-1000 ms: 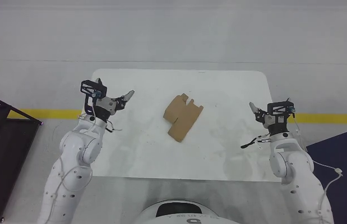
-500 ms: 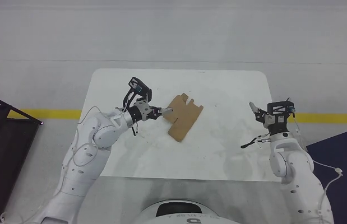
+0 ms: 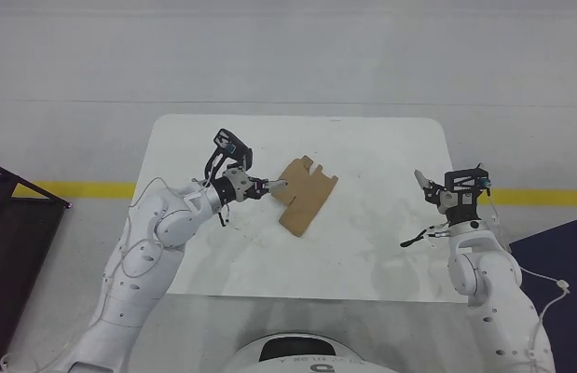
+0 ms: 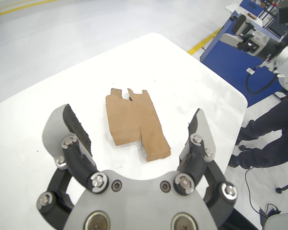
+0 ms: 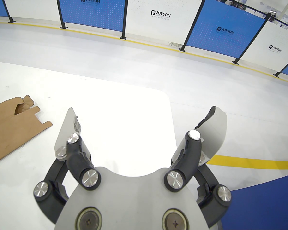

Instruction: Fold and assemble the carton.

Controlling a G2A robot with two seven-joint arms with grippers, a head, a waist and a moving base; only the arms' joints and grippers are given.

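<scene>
Though earlier far, left tool (image 3: 274, 185) near carton (image 3: 306, 194)

The flat carton (image 3: 305, 194) is lying near the middle of the table (image 3: 381, 252). Bare white table top is showing on every side of the carton, so a gripper is getting room to slide in there. The left gripper (image 3: 274, 186) is hanging just beside the carton's left edge, with its fingers spread wide, and it is crowding that side. The right gripper (image 3: 426, 184) is hanging well apart from the carton, out by the table's right edge, its fingers spread too. Between it and the carton, flat table top is lying open.
</scene>
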